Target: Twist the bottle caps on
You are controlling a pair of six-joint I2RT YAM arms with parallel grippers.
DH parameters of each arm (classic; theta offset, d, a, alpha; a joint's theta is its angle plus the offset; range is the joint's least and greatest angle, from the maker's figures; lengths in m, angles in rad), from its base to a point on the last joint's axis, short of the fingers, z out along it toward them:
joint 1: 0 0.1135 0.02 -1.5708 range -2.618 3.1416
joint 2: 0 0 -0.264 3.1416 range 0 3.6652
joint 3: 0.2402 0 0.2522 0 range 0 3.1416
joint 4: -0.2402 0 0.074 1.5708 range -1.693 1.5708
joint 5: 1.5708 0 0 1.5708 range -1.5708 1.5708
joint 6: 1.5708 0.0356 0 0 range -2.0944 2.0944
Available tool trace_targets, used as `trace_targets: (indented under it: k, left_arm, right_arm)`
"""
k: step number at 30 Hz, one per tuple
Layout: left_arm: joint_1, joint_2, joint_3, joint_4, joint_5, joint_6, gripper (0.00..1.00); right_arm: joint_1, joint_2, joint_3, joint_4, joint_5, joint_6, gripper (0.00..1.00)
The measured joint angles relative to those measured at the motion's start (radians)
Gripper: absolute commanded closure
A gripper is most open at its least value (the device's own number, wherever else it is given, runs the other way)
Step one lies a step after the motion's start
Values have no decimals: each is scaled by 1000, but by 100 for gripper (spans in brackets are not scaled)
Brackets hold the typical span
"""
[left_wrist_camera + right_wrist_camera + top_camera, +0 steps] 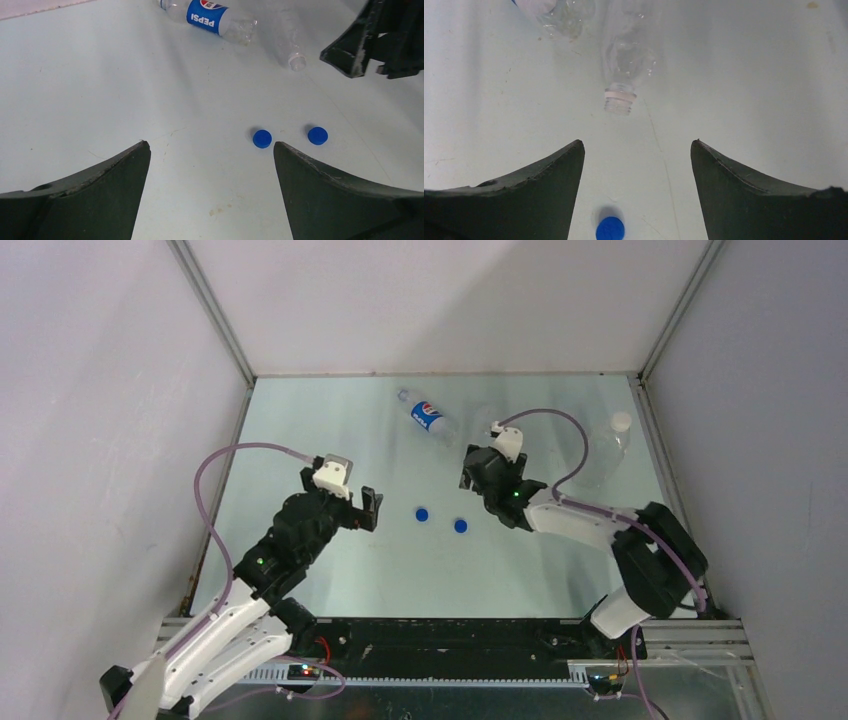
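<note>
Two round blue caps lie flat on the pale table point(330, 410), the left blue cap point(422, 513) near the right blue cap point(460, 526); we count one white cap point(621, 421) atop an upright clear bottle point(606, 455) at the right edge. Two more clear plastic bottles lie sideways beyond: the Pepsi bottle point(428, 418) and a plain bottle point(628, 55), its threaded neck open. Both the left gripper point(210, 150) and the right gripper point(637, 145) gape wide, empty.
</note>
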Motion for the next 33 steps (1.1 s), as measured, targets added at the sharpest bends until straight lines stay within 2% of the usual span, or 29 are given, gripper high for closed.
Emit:
trace_targets:
  k: [10,17,21,25,27,33]
  left_arm:
    - [1,15,-14,-1,2,9,0]
    - [1,15,-24,1,1,10,1]
    - [1,15,-24,1,1,15,2]
    - [1,15,-24,1,1,17,2]
    - [1,15,-24,2,1,17,2]
    - [1,15,-24,2,2,24,2]
  right_arm:
    - [-4,282,134,89,-4,77,28]
    - [-20,374,195,105,-8,96,34]
    - [-35,403,206,112,-8,98,41]
    - [-45,414,207,112,-6,97,57]
    - [-48,415,207,111,-2,97,72]
    - [-43,412,208,94,23,89,98]
